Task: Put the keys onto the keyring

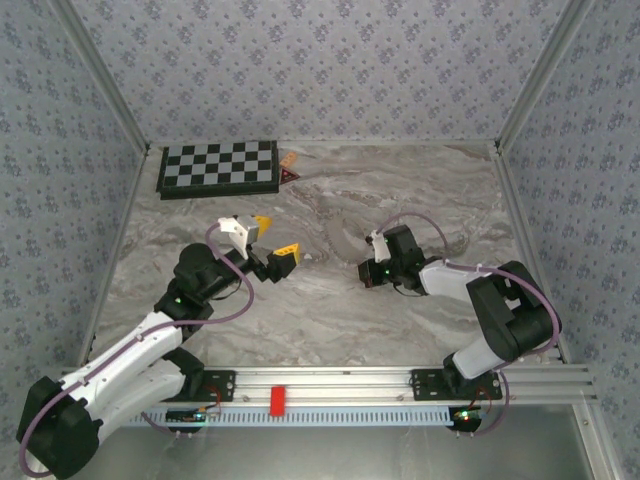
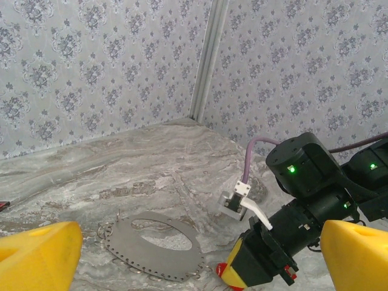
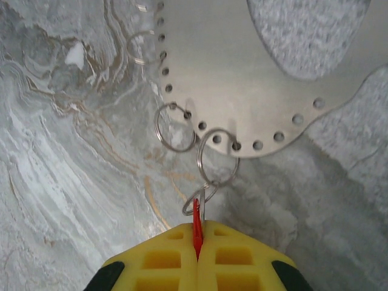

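1. One counter (image 1: 330, 330), marbled grey, carries the keyring, which lies flat between the two hands.
2. Two hands: the left hand (image 1: 272, 238) is spread wide and empty, hovering near the keyring. The right hand (image 3: 198, 242) is pinched shut on the key.
3. One keyring (image 2: 154, 245), a grey oval plate with a holed rim.
4. Several wire rings (image 3: 158, 126) hang off that rim.
5. One key (image 3: 197, 217), red, with its small loop (image 3: 189, 209) meeting the nearest ring. Threading looks underway, and the next move is to open the right hand and let go of the key.
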Robot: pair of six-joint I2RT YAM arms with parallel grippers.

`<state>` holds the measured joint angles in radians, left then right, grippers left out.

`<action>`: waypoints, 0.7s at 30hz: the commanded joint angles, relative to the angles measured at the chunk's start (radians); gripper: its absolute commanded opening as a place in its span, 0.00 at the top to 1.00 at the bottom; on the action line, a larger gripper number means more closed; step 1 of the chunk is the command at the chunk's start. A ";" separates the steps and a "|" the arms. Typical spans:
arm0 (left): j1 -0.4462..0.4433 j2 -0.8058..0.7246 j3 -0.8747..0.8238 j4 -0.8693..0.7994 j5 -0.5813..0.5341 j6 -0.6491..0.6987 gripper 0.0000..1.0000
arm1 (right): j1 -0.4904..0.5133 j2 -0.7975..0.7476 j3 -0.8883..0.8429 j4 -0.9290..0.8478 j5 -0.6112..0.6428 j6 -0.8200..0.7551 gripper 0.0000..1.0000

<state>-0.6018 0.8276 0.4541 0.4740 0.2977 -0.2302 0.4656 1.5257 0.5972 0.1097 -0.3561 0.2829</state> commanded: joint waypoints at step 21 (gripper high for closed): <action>0.006 0.003 0.004 0.012 -0.061 -0.018 0.00 | 0.012 -0.206 0.015 -0.302 0.062 0.023 0.61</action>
<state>-0.6018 0.8276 0.4480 0.4732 0.2676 -0.2371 0.4805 1.4040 0.6205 -0.1329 -0.3405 0.2996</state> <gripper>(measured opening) 0.997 0.387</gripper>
